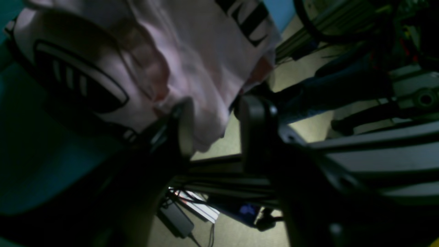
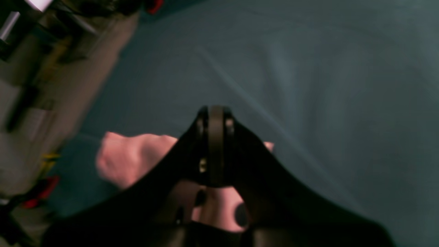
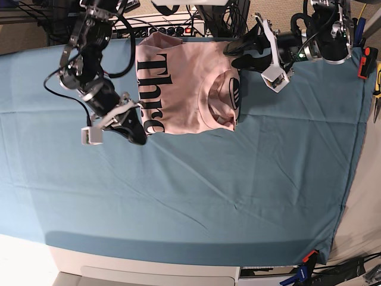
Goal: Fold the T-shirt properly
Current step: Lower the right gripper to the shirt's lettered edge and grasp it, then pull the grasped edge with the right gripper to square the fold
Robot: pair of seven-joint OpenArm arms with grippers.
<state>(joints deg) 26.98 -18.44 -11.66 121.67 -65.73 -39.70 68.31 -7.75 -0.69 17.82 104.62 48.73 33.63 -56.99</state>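
Observation:
The pale pink T-shirt [image 3: 184,83] lies bunched at the back middle of the table, with its black lettering [image 3: 156,89] facing up. My right gripper [image 3: 138,130] is at the shirt's near left corner. In the right wrist view it [image 2: 216,116] is shut, with pink fabric [image 2: 127,157] showing under the fingers. My left gripper [image 3: 238,53] is at the shirt's far right edge. In the left wrist view it [image 1: 219,120] has its jaws apart, and a fold of the shirt [image 1: 192,51] hangs between them against one finger [image 1: 185,127].
The teal table cloth [image 3: 208,196] covers the table. Cables and a power strip [image 3: 172,27] run along the back edge. Hand tools [image 3: 376,89] lie at the right edge. Clamps [image 3: 306,259] hold the cloth's front right corner. Floor and frame rails [image 1: 308,127] show past the table edge.

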